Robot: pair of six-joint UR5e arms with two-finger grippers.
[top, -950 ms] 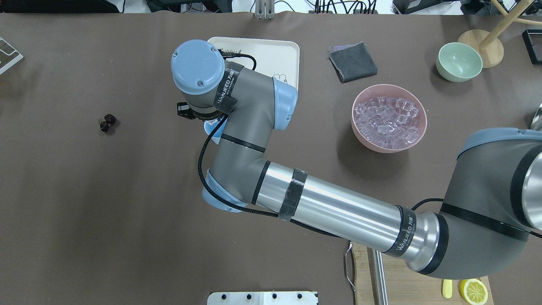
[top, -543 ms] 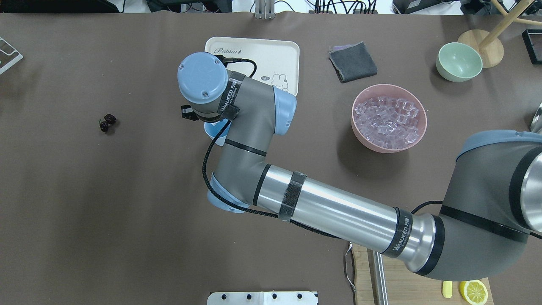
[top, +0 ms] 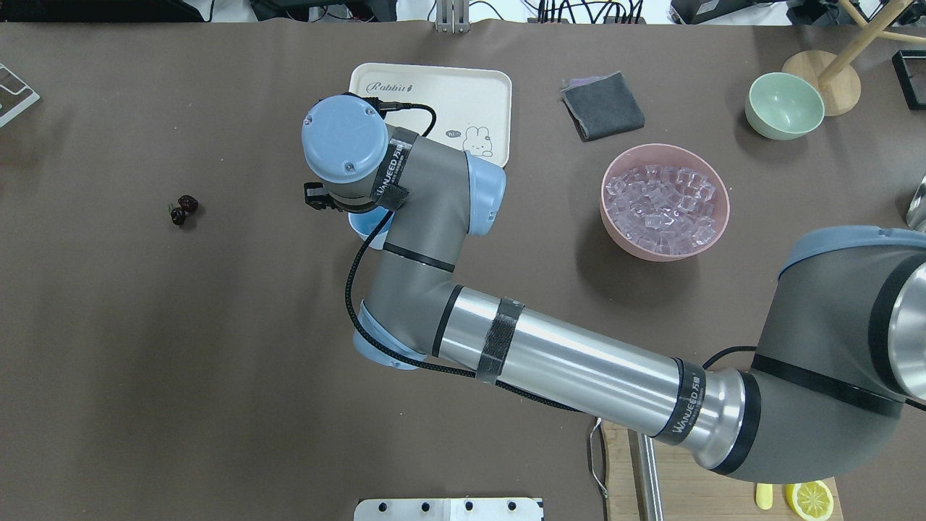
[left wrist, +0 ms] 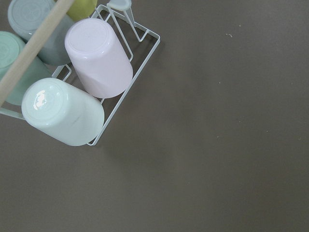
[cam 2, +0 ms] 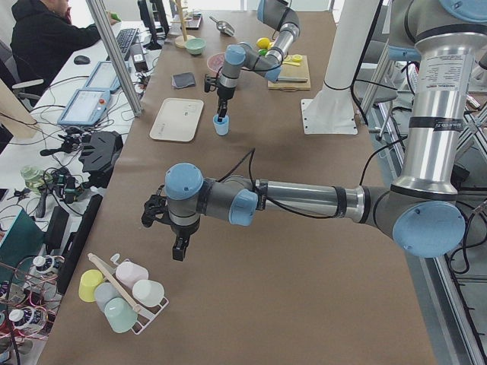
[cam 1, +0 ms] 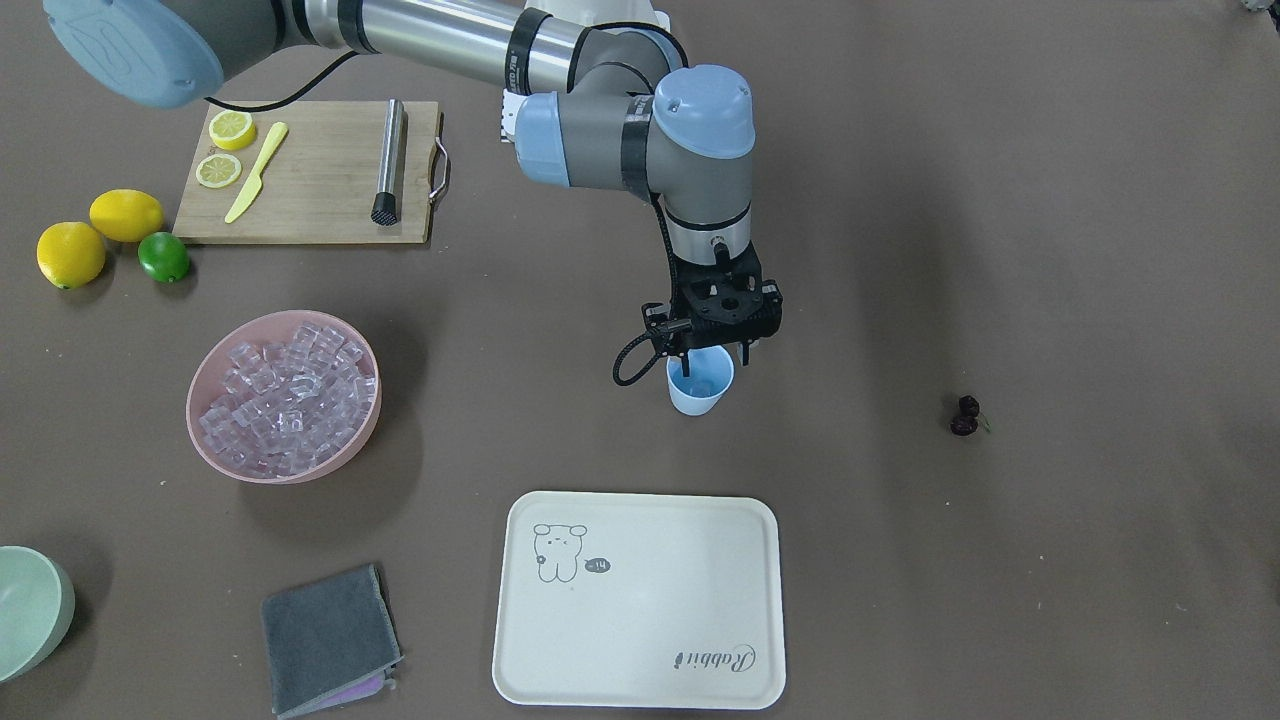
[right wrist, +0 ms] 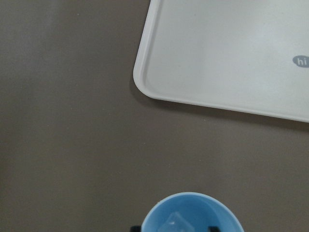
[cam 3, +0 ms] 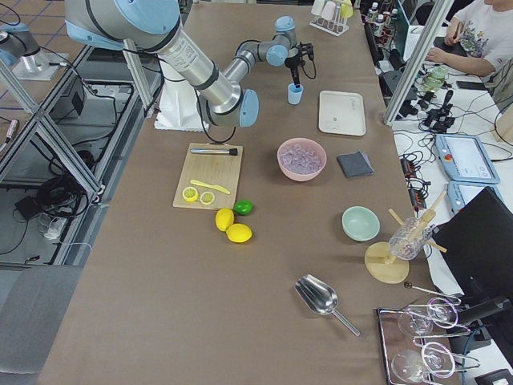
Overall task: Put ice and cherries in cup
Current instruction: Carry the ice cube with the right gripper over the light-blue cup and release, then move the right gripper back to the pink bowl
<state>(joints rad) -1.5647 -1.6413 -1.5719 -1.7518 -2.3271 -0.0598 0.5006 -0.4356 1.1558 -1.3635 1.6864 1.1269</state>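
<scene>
The light-blue cup [cam 1: 700, 392] stands on the brown table between the cream tray and the robot. It also shows in the overhead view [top: 364, 226]. My right gripper [cam 1: 712, 350] hangs straight down just above its rim, open and holding nothing. In the right wrist view a clear ice cube [right wrist: 175, 224] lies inside the cup [right wrist: 193, 212]. The pink bowl [top: 712, 217] holds many ice cubes [top: 664, 202]. The cherries [top: 182, 210] lie alone on the table's left part. My left gripper [cam 2: 176, 247] shows only in the exterior left view; I cannot tell whether it is open or shut.
The cream tray [top: 434, 94] lies just beyond the cup. A grey cloth [top: 602, 105] and a pale green bowl [top: 784, 106] sit at the back right. A cutting board [cam 1: 305, 175] with lemon slices, lemons and a lime [cam 1: 163, 256] is near the robot. A cup rack [left wrist: 77, 87] sits under the left wrist.
My right wrist has shifted a little toward the robot's side over the cup, uncovering more of the tray. The cup, the cherries and the pink bowl have not moved.
</scene>
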